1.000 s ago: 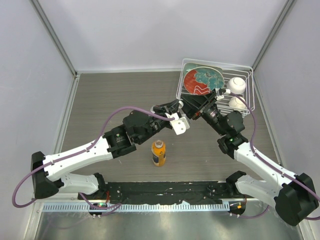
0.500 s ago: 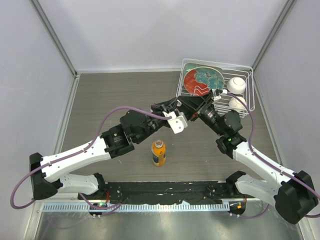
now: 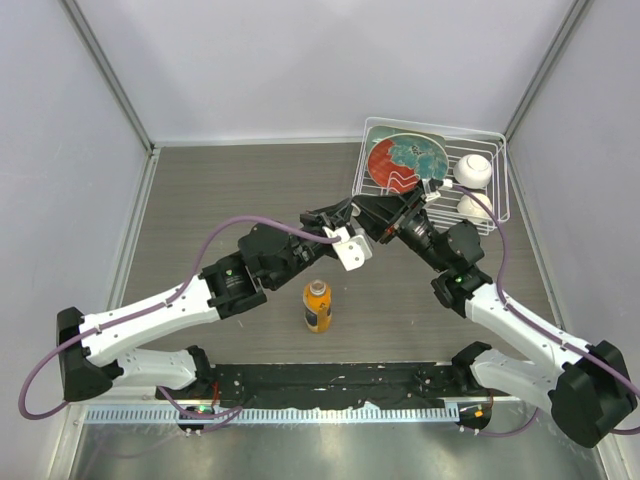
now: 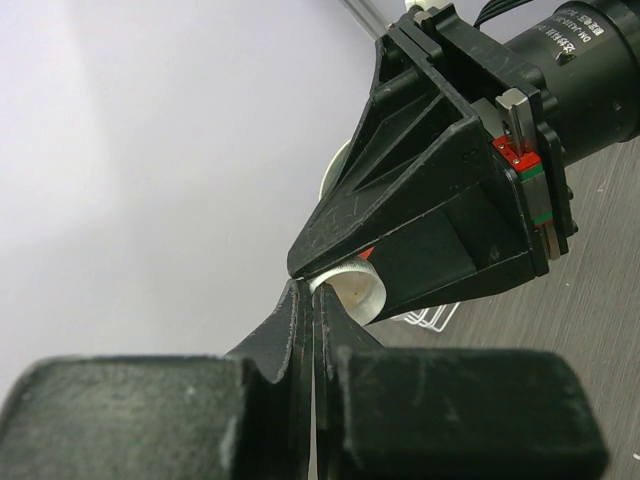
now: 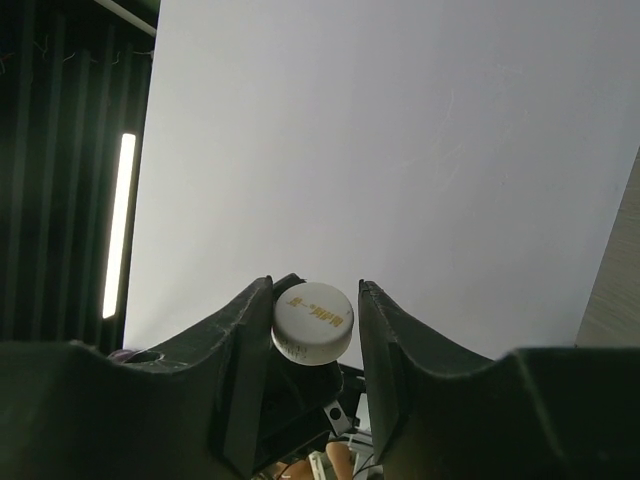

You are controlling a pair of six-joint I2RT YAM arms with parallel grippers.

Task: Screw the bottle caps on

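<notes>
Writing: the cap (image 5: pixel 313 320) has orange print on its white top, too small and skewed for you to read. The bottle (image 3: pixel 318 306) has an orange label, text unreadable.

Counts in view: one cap, one bottle, one wire basket (image 3: pixel 500 190), one red-and-teal plate (image 3: pixel 405 160), and two white bowls (image 3: pixel 474 171) (image 3: pixel 474 207).

Your right gripper (image 5: pixel 315 290) brackets the cap, lower middle of the right wrist view. The frame-left finger (image 5: pixel 245 340) touches its ribbed side. There is only a sliver of light at the other finger, so can't tell if it grips yet.

Your left gripper (image 4: pixel 312 295) has its fingers pressed together. The tips meet the cap's rim in the middle of the left wrist view, hollow side of the cap facing that camera. Can't tell if they nip the rim.

In the top view both arms meet just above frame centre, off the table (image 3: pixel 230 190). The bottle stands upright on the table below them in the frame, apart from both grippers, its mouth uncapped. The basket sits upper right, with the plate and bowls inside.
</notes>
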